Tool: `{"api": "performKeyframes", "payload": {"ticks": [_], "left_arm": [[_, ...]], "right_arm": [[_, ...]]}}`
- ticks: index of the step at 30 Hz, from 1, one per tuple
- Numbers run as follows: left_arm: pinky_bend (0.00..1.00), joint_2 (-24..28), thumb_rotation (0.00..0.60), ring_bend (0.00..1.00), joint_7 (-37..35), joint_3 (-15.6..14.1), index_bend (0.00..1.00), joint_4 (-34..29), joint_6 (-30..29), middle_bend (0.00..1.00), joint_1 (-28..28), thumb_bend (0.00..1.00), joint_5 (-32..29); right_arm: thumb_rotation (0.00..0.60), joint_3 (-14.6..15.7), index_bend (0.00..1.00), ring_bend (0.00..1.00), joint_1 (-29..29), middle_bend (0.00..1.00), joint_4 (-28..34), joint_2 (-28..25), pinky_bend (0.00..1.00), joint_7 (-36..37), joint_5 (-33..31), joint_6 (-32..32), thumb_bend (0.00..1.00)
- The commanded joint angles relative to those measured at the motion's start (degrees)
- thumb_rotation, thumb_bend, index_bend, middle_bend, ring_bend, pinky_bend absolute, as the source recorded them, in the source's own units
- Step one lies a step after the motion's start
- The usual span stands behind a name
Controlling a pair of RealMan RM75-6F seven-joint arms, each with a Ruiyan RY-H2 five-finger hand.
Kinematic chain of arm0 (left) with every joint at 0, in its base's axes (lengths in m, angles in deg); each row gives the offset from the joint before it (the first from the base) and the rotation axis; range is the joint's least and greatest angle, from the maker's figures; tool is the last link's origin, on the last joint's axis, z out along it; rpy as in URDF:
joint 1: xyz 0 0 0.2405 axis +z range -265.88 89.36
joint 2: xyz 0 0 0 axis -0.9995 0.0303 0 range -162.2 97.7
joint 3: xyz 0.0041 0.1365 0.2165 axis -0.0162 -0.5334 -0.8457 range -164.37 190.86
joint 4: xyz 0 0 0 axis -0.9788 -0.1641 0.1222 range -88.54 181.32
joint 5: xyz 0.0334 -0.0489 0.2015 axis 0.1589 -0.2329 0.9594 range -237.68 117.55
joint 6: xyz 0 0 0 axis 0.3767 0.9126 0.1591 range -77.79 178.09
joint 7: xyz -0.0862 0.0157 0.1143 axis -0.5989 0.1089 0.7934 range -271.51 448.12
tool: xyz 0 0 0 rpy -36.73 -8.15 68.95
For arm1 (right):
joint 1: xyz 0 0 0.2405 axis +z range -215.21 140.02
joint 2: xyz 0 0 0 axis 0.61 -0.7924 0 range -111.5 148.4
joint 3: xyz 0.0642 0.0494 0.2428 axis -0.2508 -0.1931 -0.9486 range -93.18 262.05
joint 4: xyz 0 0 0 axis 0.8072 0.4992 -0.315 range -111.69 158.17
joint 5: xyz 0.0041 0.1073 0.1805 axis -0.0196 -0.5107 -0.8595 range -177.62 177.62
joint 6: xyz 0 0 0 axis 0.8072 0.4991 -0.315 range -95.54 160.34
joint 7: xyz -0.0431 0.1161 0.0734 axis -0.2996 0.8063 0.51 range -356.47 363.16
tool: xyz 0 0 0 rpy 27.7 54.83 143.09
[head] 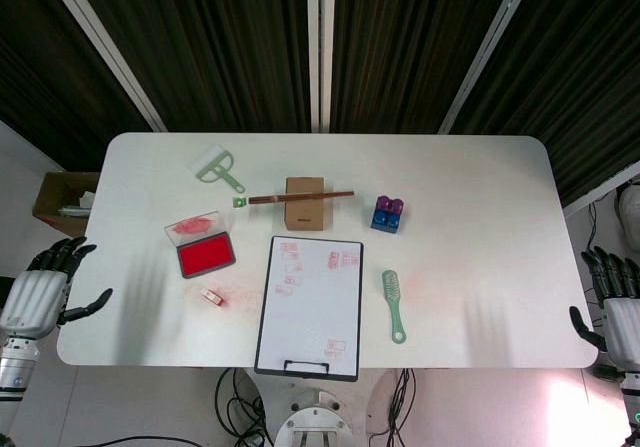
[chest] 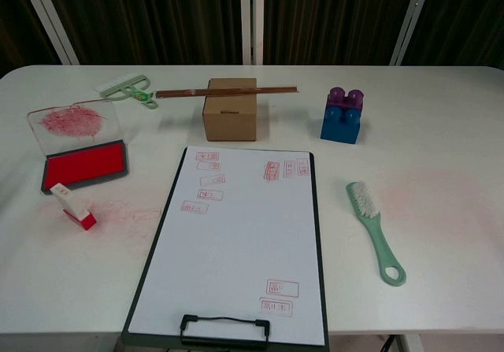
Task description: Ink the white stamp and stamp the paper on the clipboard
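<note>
The small white stamp [head: 211, 295] [chest: 72, 206] with a red base lies on its side on the table, just in front of the open red ink pad [head: 205, 255] [chest: 84, 165]. The pad's clear lid [head: 197, 229] [chest: 73, 124] is flipped back, smeared red. To the right lies the black clipboard [head: 266, 312] [chest: 150, 255] with white paper [head: 312, 307] [chest: 236, 242] carrying several red stamp marks. My left hand [head: 42, 285] hangs off the table's left edge, open and holding nothing. My right hand [head: 612, 302] hangs off the right edge, also open. Neither hand shows in the chest view.
A cardboard box [head: 304, 203] [chest: 230, 109] with chopsticks [head: 300, 197] [chest: 227, 92] across it stands behind the clipboard. A green brush [head: 394, 304] [chest: 375, 230] lies right of the clipboard. Blue and purple blocks [head: 388, 213] [chest: 343, 115] sit farther back, a green scraper [head: 219, 172] [chest: 130, 90] at back left.
</note>
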Motion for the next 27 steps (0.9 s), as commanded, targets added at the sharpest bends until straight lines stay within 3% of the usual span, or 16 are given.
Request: {"api": "performKeyframes", "payload": {"ticks": [1,3,5,6,8,10,11,15,17,20,22,27], "left_arm": [[0.2,-0.3,0.11,0.09,-0.2,0.1,0.17,0.3,-0.2,0.11,0.1,0.18,0.2],[0.2,-0.3,0.112,0.09,-0.4,0.2,0.17,0.6,-0.7,0.11,0.2,0.18,0.6],[0.2,-0.2,0.172,0.09,-1.2,-0.1,0.17,0.7,-1.2,0.11,0.3,0.19,1.7],[0.21,0.0,0.23,0.09,-1.7,-0.4,0.17,0.6,-1.2,0.11,0.3,0.19,2.4],[0.22,1.1,0.429,0.09,-2.8,-1.7,0.17,-0.5,-0.1,0.1,0.0,0.19,4.0],[0.24,2.4,0.564,0.09,-3.3,-2.7,0.16,-1.7,1.1,0.1,-0.7,0.19,5.9],[0.25,2.8,0.595,0.09,-3.1,-3.0,0.16,-2.1,1.3,0.09,-1.1,0.19,7.1],[0.28,3.0,0.6,0.09,1.1,-3.8,0.16,-3.5,2.0,0.09,-3.1,0.19,12.2],[0.35,2.6,0.6,0.12,3.8,-4.0,0.16,-4.4,3.4,0.09,-4.2,0.19,13.6],[0.58,0.7,0.6,0.27,9.5,-3.6,0.16,-6.1,6.4,0.1,-6.0,0.19,14.4],[0.67,-1.7,0.6,0.36,13.4,-2.7,0.16,-6.2,8.3,0.14,-7.4,0.19,14.4],[0.79,-7.9,0.6,0.5,16.9,-0.8,0.2,-2.9,12.9,0.2,-11.1,0.2,13.6]], "right_arm": [[0.6,-0.1,0.0,0.0,0.1,0.0,0.0,0.0,0.0,0.0,0.0,0.0,0.29],[0.6,-0.1,0.0,0.0,0.1,0.0,0.1,-0.1,0.0,-0.1,0.1,-0.1,0.29],[0.6,-0.1,0.0,0.0,0.1,0.0,0.3,-0.3,0.0,-0.4,0.1,-0.1,0.29],[0.6,-0.1,0.0,0.0,0.0,0.0,0.4,-0.4,0.0,-0.5,0.1,-0.2,0.29],[0.6,-0.2,0.0,0.0,0.1,0.0,0.7,-0.5,0.0,-0.5,0.0,-0.2,0.29],[0.6,-0.3,0.0,0.0,0.2,0.0,1.0,-0.7,0.0,-0.8,0.0,-0.1,0.29],[0.6,-0.3,0.0,0.0,0.2,0.0,1.3,-0.8,0.0,-1.1,0.0,0.0,0.29],[0.6,-0.3,0.0,0.0,0.4,0.0,1.8,-0.9,0.0,-2.0,0.0,0.1,0.29],[0.6,-0.4,0.0,0.0,0.4,0.0,1.7,-0.8,0.0,-2.1,-0.2,0.2,0.29],[0.6,-0.3,0.0,0.0,0.6,0.0,1.6,-0.7,0.0,-2.2,-0.6,0.9,0.29],[0.6,-0.1,0.0,0.0,0.7,0.0,1.6,-0.7,0.0,-2.5,-0.5,1.4,0.29],[0.6,-0.1,0.0,0.0,0.7,0.0,1.6,-0.6,0.0,-2.3,-0.4,1.2,0.29]]}}
